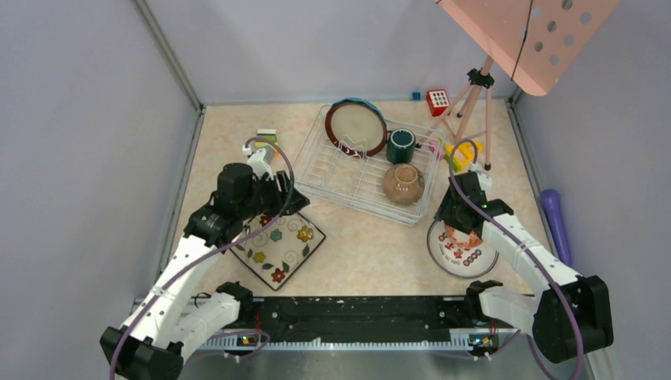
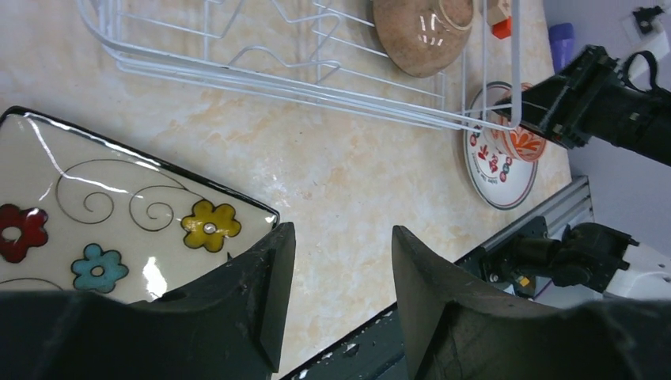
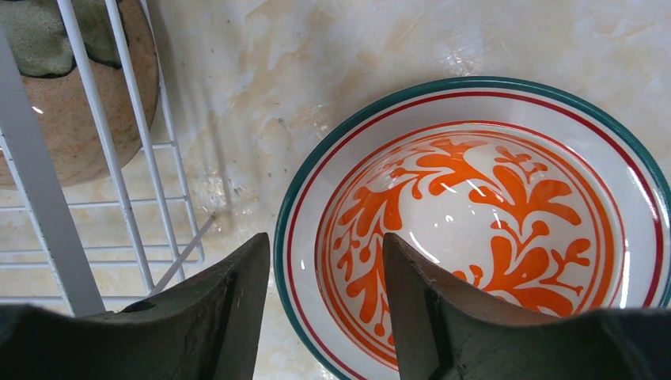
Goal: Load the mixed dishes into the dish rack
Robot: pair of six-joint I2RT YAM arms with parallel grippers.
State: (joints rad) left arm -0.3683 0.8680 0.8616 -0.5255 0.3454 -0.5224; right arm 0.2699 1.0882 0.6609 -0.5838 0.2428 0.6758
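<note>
The dish rack (image 1: 348, 170) holds a brown-rimmed cream plate (image 1: 356, 127) on edge, a teal mug (image 1: 401, 145) and a tan bowl (image 1: 403, 184). The square floral plate (image 1: 278, 247) lies flat on the table. My left gripper (image 2: 340, 237) is open high above the table, one finger over the plate (image 2: 119, 206), the other over bare table. The red-white bowl (image 3: 490, 214) sits on the white red-marked plate (image 1: 463, 257). My right gripper (image 3: 326, 253) is open and straddles the bowl's rim, one finger outside and one inside, with gaps on both sides.
A pink perforated stand (image 1: 530, 32) on a tripod rises at the back right. A purple cylinder (image 1: 556, 222) lies by the right wall. Toy blocks (image 1: 437, 101) sit behind the rack. A black rail (image 1: 356, 313) runs along the near edge.
</note>
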